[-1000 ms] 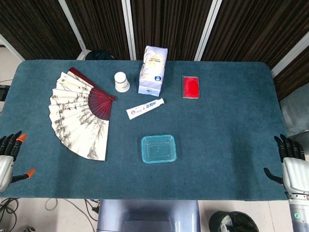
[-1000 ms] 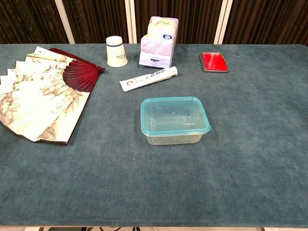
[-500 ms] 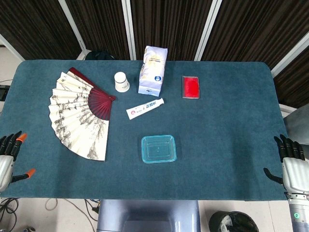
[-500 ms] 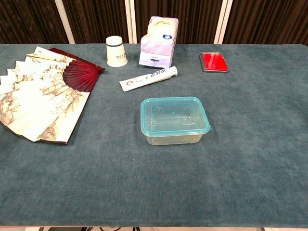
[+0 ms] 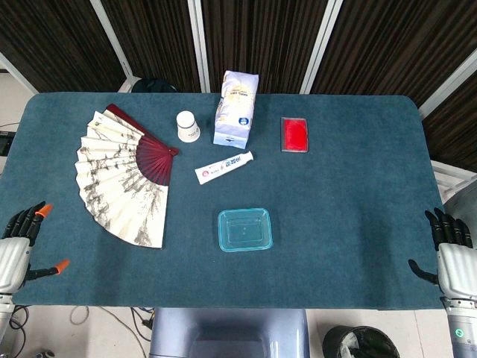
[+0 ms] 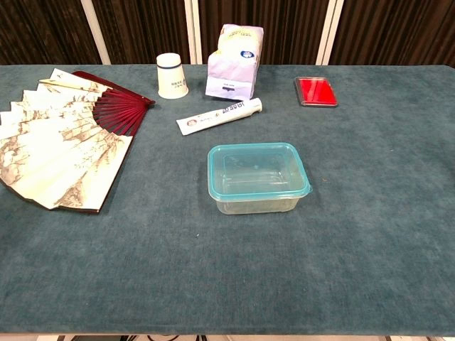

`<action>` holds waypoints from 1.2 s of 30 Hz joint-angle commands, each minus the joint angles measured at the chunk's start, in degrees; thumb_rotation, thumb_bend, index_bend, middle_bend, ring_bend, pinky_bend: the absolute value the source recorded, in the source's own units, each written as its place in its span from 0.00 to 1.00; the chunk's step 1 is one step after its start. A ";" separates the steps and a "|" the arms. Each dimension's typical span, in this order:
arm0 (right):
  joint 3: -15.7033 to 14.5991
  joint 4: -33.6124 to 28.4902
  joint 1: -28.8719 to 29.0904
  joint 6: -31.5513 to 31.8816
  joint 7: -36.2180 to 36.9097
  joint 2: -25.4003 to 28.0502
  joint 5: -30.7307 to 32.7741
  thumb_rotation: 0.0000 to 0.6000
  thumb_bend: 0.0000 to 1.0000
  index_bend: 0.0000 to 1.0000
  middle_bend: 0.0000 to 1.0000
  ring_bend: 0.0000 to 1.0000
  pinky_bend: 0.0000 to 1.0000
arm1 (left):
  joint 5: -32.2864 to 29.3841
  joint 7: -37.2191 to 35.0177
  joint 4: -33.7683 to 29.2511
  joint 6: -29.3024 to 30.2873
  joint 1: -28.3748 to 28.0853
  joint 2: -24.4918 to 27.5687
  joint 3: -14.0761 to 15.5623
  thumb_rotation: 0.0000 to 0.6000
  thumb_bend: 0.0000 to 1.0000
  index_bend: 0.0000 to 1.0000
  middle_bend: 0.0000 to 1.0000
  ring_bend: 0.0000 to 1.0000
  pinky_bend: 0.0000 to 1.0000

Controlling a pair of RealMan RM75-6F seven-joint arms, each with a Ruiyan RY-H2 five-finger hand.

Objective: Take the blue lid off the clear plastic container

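The clear plastic container (image 6: 257, 199) sits near the table's middle, with its blue lid (image 5: 244, 229) (image 6: 256, 171) seated on top. In the head view my left hand (image 5: 16, 250) hovers at the table's near left corner, fingers spread and holding nothing. At the near right corner my right hand (image 5: 451, 253) is likewise spread and empty. Both hands are far from the container. Neither hand shows in the chest view.
An open paper fan (image 5: 123, 174) (image 6: 60, 142) lies at the left. Behind the container lie a toothpaste tube (image 5: 223, 167) (image 6: 219, 116), a white cup (image 5: 188, 126) (image 6: 172, 75), a pale bag (image 5: 236, 109) (image 6: 234, 62) and a red case (image 5: 294, 134) (image 6: 316, 91).
My left hand has shifted slightly inward toward the table. The right hand has barely moved. The container and lid are unchanged.
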 commanded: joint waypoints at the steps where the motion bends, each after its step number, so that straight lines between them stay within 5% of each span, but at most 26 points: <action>1: 0.10 0.06 0.10 -0.28 0.06 -0.07 0.36 1.00 0.29 0.00 0.00 0.00 0.00 | -0.13 2.67 -1.61 -3.45 -2.70 0.13 -0.82 1.00 0.00 0.00 0.00 0.00 0.00; 15: 0.18 -0.16 0.35 -1.05 0.16 0.01 0.98 1.00 0.29 0.00 0.00 0.00 0.00 | -9.16 17.92 -9.26 -17.90 -15.05 -10.81 -5.71 1.00 0.00 0.00 0.00 0.00 0.00; 36: 0.47 -0.99 0.78 -2.90 0.67 0.32 3.14 1.00 0.29 0.00 0.00 0.00 0.00 | -29.95 37.50 -3.64 -18.28 -27.78 -36.61 -11.57 1.00 0.00 0.00 0.00 0.00 0.00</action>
